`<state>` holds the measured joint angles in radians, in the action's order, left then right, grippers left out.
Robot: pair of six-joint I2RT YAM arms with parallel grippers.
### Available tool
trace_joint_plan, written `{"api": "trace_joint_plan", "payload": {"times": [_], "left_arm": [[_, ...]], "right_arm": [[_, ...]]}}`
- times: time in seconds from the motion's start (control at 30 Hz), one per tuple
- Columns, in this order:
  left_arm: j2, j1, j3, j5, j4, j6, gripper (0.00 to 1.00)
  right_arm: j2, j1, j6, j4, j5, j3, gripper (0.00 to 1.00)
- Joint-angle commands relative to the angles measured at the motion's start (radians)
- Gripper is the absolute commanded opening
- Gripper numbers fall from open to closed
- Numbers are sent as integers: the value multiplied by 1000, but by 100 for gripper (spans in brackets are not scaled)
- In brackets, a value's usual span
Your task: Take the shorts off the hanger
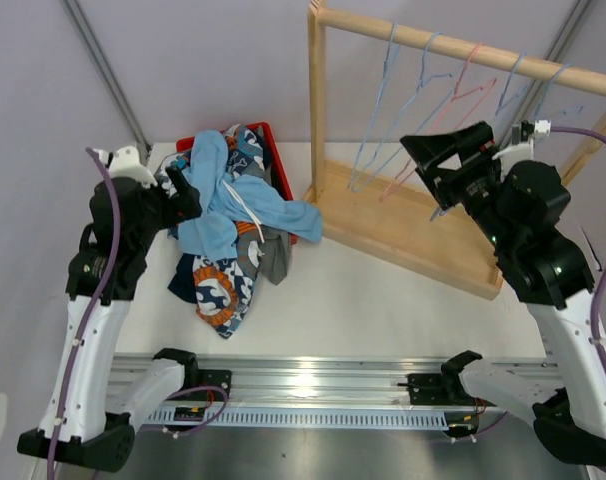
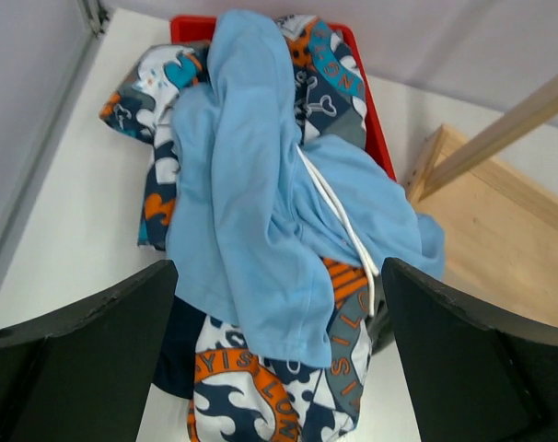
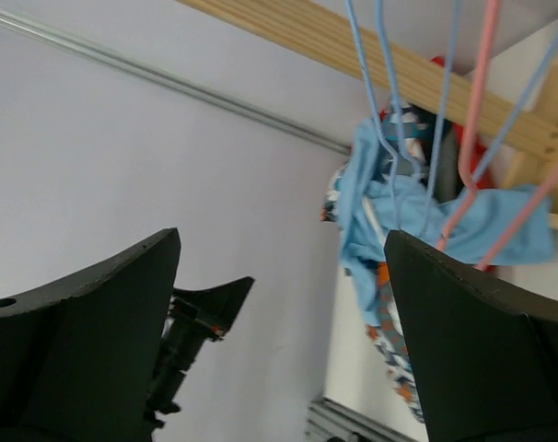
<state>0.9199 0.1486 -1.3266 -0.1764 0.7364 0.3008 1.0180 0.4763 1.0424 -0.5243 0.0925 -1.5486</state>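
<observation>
Both pairs of jaws are gaping wide, gripping nothing. Left of the pale wooden rack (image 1: 413,225), the left gripper (image 2: 279,354) is hovering over the heap of soft shorts (image 1: 228,215), light blue on top with orange, blue and white patterned and navy pairs beneath, spilling from a red plastic bin (image 1: 281,160). Close beside the rack, the right gripper (image 1: 435,165) is facing thin blue and pink wire hangers (image 1: 451,97), all hanging bare. I'm judging the job as finishing: nothing on the rack is waiting to be pulled, so next both arms need only be backing away from it.
</observation>
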Motion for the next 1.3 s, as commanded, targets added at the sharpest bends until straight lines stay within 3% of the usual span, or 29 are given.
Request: {"api": "trace_joint_plan", "payload": {"times": [0.0,0.17,0.37,0.47,0.63,1.27], "left_arm": [[-126,28,161,118,-75,40,99],[-358,45,355,163,-107,12,99],[-553,46,507,129,-132,6,99],[-581,46,506,109,-124,4,99],[-526,48,512,92,-124,-5,99],[-503,48,515,87,-121,-5,99]], "right_arm": [[-105,79,-200,-190,191,14,99],[-358,111,-421,-183,204,264,99],[-683,110,-515,-192,226,513,99],[-807,110,-535,-189,251,591,99],[-857,110,-568,-197,312,651,100],[-880,102,-647,-134,236,688,99]]}}
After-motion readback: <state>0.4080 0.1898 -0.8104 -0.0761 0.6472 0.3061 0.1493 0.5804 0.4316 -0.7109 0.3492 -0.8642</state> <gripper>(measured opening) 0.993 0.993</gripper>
